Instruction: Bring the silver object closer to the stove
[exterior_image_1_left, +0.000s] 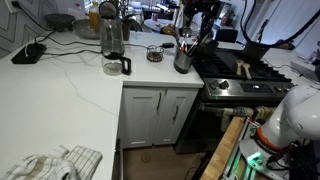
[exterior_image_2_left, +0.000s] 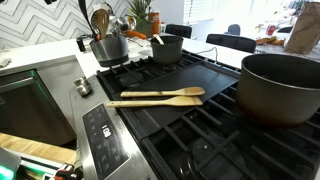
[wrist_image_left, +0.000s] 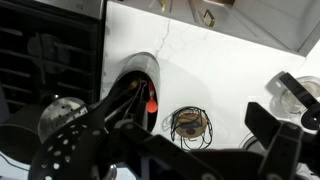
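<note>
I am keeping watch on the gripper (wrist_image_left: 185, 135): it is hanging open, fingers spread, over the silver object (exterior_image_1_left: 183, 60). That pot is sitting on the white counter (exterior_image_1_left: 60, 90), just beside the stove (exterior_image_1_left: 245, 72).

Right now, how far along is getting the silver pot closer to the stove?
Done, or nearly: in both exterior views the pot stands on the counter right at the stove edge. In hand: nothing. In the wrist view the gripper looks open and sits above the pot, not closed on it. Left: at most a small nudge closer, then backing the arm off.
</note>
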